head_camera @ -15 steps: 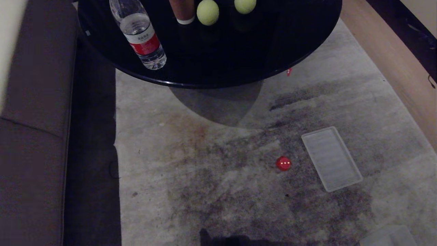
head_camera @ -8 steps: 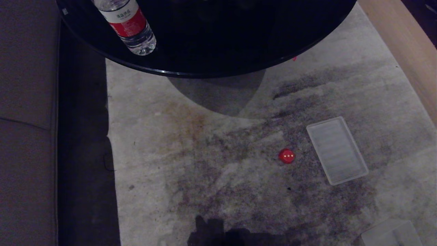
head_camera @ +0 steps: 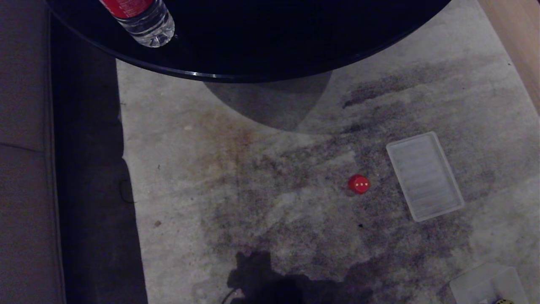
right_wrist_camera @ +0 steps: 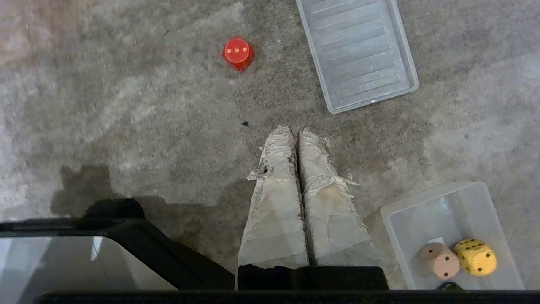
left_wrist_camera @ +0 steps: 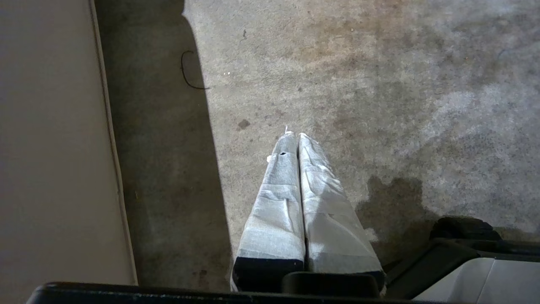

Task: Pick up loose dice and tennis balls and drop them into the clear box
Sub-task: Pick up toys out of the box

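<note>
My left gripper point(left_wrist_camera: 294, 136) and right gripper point(right_wrist_camera: 295, 131) hanging over the carpet point(head_camera: 261, 190), jaws clenched and empty, red die point(head_camera: 359, 184) loose beside the ribbed panel point(head_camera: 424, 176), tan die point(right_wrist_camera: 439, 260) and yellow die point(right_wrist_camera: 475, 256) inside the clear box point(right_wrist_camera: 426, 207)

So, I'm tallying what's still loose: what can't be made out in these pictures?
- Tennis balls: in no view; the head view cuts off most of the black table.
- Clear box: cropped by the right wrist view's edge; a dark die barely shows.
- Water bottle: top cut off in the head view.

Stained grey carpet point(head_camera: 253, 202); black round table point(head_camera: 261, 38); sofa point(head_camera: 21, 169) left.
</note>
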Available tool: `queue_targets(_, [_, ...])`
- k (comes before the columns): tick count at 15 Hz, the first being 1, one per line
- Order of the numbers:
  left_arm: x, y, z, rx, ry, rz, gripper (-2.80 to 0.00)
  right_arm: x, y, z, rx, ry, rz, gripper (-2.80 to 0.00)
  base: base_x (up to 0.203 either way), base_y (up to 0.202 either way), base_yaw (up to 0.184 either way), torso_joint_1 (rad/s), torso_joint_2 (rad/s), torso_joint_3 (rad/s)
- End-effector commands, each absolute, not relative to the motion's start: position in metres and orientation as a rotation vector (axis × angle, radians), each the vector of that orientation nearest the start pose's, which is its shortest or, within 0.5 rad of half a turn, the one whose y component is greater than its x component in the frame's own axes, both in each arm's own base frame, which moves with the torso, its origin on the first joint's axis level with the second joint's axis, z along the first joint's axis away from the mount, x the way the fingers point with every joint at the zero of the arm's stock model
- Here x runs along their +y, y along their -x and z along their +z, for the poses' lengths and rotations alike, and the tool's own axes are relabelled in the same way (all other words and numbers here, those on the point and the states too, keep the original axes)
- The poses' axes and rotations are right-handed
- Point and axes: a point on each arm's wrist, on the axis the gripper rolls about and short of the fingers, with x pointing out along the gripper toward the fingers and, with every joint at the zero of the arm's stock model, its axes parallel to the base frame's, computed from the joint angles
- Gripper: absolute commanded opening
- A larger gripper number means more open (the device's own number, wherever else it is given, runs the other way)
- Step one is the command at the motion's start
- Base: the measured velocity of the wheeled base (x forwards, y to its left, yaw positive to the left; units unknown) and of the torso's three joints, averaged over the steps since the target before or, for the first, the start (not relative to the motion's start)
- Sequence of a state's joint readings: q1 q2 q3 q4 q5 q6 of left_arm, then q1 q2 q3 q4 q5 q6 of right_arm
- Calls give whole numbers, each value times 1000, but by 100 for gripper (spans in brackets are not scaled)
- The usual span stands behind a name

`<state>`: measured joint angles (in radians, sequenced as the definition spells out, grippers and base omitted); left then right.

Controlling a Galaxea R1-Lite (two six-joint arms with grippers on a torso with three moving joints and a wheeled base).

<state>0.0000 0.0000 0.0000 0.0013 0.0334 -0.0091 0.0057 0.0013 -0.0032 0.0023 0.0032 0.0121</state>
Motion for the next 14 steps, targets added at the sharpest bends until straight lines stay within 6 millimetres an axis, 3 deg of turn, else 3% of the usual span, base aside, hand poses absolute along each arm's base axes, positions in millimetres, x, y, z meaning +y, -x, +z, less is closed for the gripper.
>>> queue_targets(1, [1,23,75,4,15,37,-280,0,23,76,-2,-2,9,-280,0,0,0,2,2,-42])
queue_targets(4, [1,23,75,4,15,37,-280,0,24,80,-3,-16,-4,-280,0,0,0,2,0,-12])
queue_targets(7, [1,23,75,4,16,37,-280,0,18,122,53,-43,7,-280,0,0,0,0,0,0])
queue_targets(10, [1,23,75,4,15,37,-280,1,-21,165,236,-107,35,-280,0,0,0,0,0,0])
queue_targets(14, [1,23,75,4,15,37,-280,5,-96,165,539,-178,62,-280,0,0,0,0,0,0])
